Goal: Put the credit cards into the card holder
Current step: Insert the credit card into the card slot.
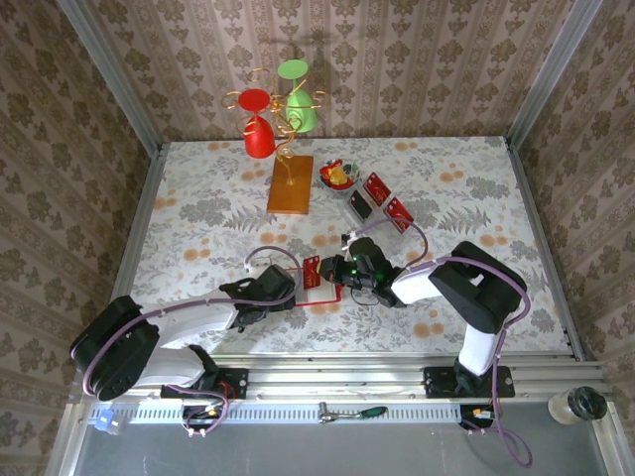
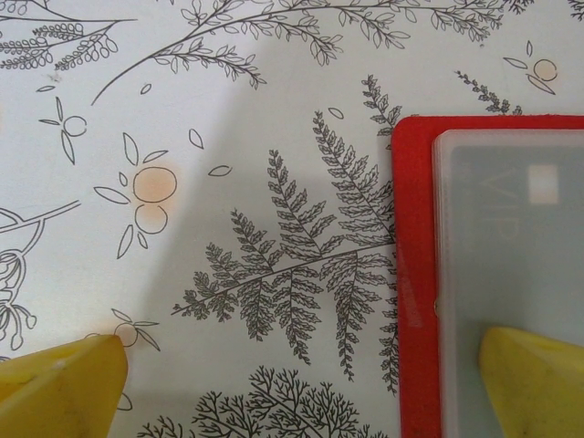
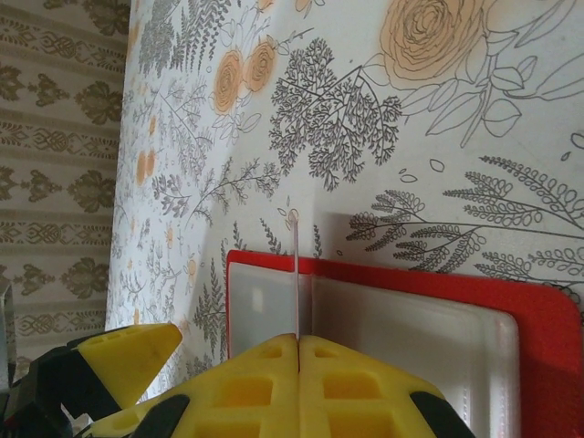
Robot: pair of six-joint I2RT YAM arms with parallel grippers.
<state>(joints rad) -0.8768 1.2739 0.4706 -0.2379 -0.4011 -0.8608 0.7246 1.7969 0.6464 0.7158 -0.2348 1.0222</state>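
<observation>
Carefully, the right gripper [image 3: 298, 345], clenched on an edge-on credit card [image 3: 297, 274] at lower centre, should keep it square to the card holder [image 3: 547, 315]; the left gripper [image 2: 301, 351] sits released, straddling its edge.

The card holder [image 2: 415, 274] runs off the right and bottom edges of the left wrist view, where the yellow fingertips [image 2: 64, 383] of the left end effector [image 2: 301, 365] are also cropped. A credit card [image 2: 511, 210] behind the frosted pocket [image 2: 444, 228] shows only a faint, blurred "VIP". In the right wrist view the right end effector [image 3: 298, 342] covers the holder's near part and pinches a thin sheet [image 3: 297, 274] seen edge-on; whether it is a card or a pocket flap cannot be told. From above, the far credit cards [image 1: 375, 186] are too small to read.
</observation>
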